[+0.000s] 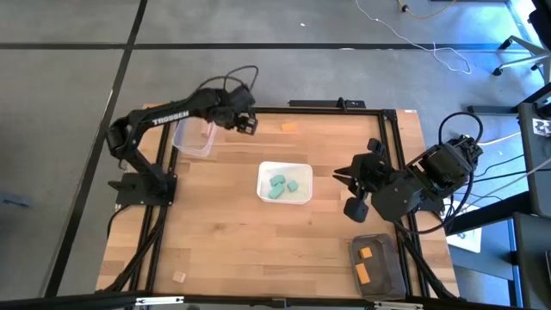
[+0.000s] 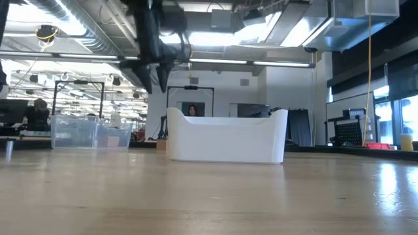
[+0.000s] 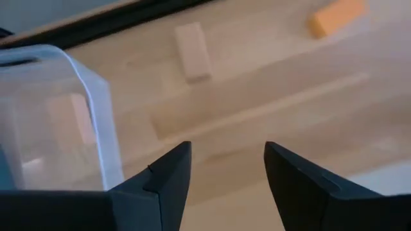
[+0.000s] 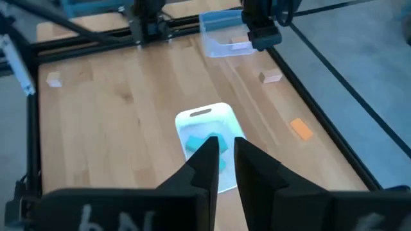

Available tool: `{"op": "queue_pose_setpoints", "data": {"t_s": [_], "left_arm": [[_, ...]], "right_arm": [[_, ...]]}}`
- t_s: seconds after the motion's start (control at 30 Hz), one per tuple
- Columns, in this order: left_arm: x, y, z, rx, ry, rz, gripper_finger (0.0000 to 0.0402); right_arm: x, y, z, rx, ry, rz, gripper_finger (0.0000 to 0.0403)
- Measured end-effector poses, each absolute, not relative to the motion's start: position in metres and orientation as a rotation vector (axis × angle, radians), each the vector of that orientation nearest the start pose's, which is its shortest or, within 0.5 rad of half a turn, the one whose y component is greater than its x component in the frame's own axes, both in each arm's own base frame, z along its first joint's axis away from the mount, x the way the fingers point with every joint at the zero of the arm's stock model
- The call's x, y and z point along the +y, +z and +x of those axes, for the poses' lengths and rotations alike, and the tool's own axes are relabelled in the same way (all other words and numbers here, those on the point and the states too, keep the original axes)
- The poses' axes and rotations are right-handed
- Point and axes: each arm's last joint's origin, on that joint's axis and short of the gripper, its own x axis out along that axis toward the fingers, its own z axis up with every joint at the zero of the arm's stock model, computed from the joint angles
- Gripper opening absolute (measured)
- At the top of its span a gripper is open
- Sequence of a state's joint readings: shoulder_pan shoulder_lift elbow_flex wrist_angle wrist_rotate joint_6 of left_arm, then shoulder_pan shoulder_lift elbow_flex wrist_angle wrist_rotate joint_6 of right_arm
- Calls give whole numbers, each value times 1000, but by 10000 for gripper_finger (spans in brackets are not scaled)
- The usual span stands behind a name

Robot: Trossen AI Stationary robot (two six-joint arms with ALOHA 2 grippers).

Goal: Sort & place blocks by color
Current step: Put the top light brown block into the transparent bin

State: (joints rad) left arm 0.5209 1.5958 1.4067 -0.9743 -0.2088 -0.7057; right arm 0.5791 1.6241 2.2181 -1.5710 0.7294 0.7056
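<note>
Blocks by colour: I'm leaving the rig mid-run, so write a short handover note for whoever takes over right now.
Left gripper: open, empty, beside the clear tub at the table's far left.
Right gripper: nearly shut, empty, waiting at the right edge.
Done: three teal blocks in the white tray; two orange blocks in the dark tray; at least one wood block in the clear tub.
Left: wood block and orange block near the far edge; wood block near the front left.
</note>
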Motion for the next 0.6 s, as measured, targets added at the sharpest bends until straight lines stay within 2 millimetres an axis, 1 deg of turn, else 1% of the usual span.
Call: {"op": "queue_pose_setpoints", "data": {"t_s": [0.13,0.27,0.4,0.5,0.6], "left_arm": [[194,276,271,929,1003,-790,188],[218,258,274,935,977,-775,188],[235,237,276,965,978,-800,188],[247,219,281,986,936,-806,188],[254,202,285,1020,914,-792,188]], "right_arm": [[117,479,228,661,-437,100,51],[112,476,235,666,-473,113,51],[107,474,242,670,-509,129,51],[102,471,247,676,-535,131,51],[95,471,251,678,-563,137,51]]}}
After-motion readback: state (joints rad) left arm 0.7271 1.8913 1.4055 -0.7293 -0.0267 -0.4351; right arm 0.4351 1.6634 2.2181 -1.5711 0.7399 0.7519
